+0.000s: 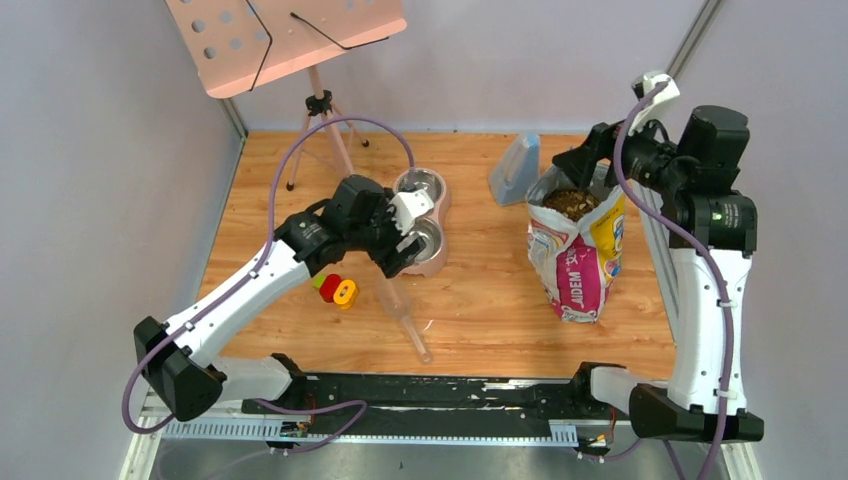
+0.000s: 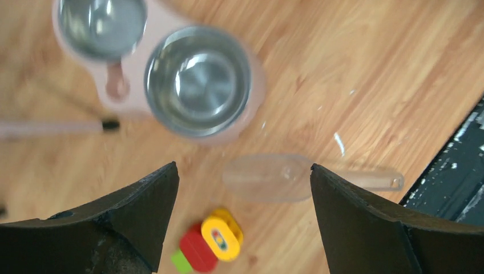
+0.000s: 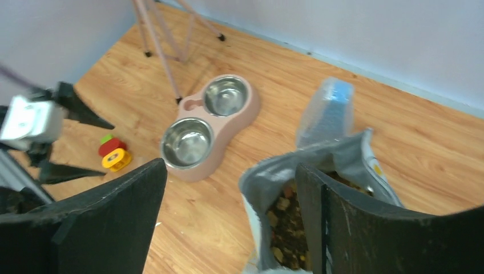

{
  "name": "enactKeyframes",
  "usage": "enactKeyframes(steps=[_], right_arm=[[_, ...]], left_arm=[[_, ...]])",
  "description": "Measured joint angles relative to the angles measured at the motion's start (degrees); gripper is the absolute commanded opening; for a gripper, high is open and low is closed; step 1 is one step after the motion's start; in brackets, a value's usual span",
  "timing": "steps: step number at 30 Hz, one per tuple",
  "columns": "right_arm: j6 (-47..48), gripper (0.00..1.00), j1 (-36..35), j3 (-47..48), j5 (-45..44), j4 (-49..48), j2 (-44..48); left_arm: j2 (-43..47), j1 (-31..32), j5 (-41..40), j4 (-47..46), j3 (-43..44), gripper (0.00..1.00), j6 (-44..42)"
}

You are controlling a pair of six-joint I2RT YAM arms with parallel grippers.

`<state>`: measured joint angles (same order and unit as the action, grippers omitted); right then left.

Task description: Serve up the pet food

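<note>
Brown kibble pellets (image 1: 572, 203) show inside the open white-pink-yellow printed bag (image 1: 580, 272) standing on the wooden table (image 1: 480, 290); the right gripper (image 1: 572, 168) hovers at its mouth.

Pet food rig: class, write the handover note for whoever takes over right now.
Left gripper: open, above the clear scoop, which lies free.
Right gripper: open, at the top of the opened bag.
Pet food: in the bag.
Bowls: both empty.
Done: nothing served yet.
Left: probably grasp the scoop, then move pet food from bag to a bowl.
</note>
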<state>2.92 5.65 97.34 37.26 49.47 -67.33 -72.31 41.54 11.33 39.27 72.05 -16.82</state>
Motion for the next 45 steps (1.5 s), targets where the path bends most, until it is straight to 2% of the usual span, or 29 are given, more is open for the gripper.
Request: enactKeyframes(steps=[1, 2, 7, 11, 18, 26, 29, 32, 34, 38, 42, 45], right_arm=[[0.0, 0.99, -1.8, 0.0, 0.2, -0.7, -0.1], [-0.2, 1.0, -3.7, 0.0, 0.1, -1.0, -0.3], [0.0, 1.0, -15.4, -2.3, -1.3, -1.4, -1.9], [0.4, 1.0, -20.7, -2.7, -3.0, 1.3, -6.4], [4.1, 1.0, -26.6, -5.9, -1.2, 4.4, -9.4], [5.7, 1.0, -27.2, -4.1, -3.9, 4.2, -8.7], [5.8, 1.0, -27.2, -5.0, -10.0, 3.2, -7.1], [6.4, 1.0, -27.2, -7.3, -15.4, 2.9, -5.2], [7.7, 1.0, -26.7, -10.1, -17.6, 3.0, -4.0], [9.9, 1.0, -26.0, -14.7, -18.3, 3.4, -3.0], [10.7, 1.0, -25.3, -15.6, -17.6, 3.3, -2.5], [10.7, 1.0, -24.7, -15.6, -17.1, 2.9, -1.8]], left_arm=[[0.7, -0.9, -1.7, 0.8, -1.7, 0.98, 2.3], [1.1, -2.2, -3.1, 1.7, -3.1, 0.99, 4.5], [1.3, -11.0, -5.3, 5.2, -6.1, 1.0, 17.1], [0.9, -16.2, -7.9, 6.3, -7.0, 1.0, 24.1], [0.6, -18.7, -9.3, 5.0, -11.7, 1.0, 27.2], [-0.9, -19.1, -8.7, 3.8, -13.9, 1.0, 26.1], [-2.8, -19.2, -8.6, 2.3, -14.2, 0.94, 24.6], [-3.4, -20.3, -6.7, -0.2, -15.5, 0.78, 24.2], [-4.3, -22.0, -2.7, -1.6, -16.1, 0.74, 24.6], [-7.8, -24.6, 2.8, -2.8, -16.6, 0.67, 25.2], [-11.6, -25.1, 8.5, -3.4, -16.6, 0.57, 24.7], [-14.7, -25.1, 13.1, -4.2, -16.6, 0.54, 23.8]])
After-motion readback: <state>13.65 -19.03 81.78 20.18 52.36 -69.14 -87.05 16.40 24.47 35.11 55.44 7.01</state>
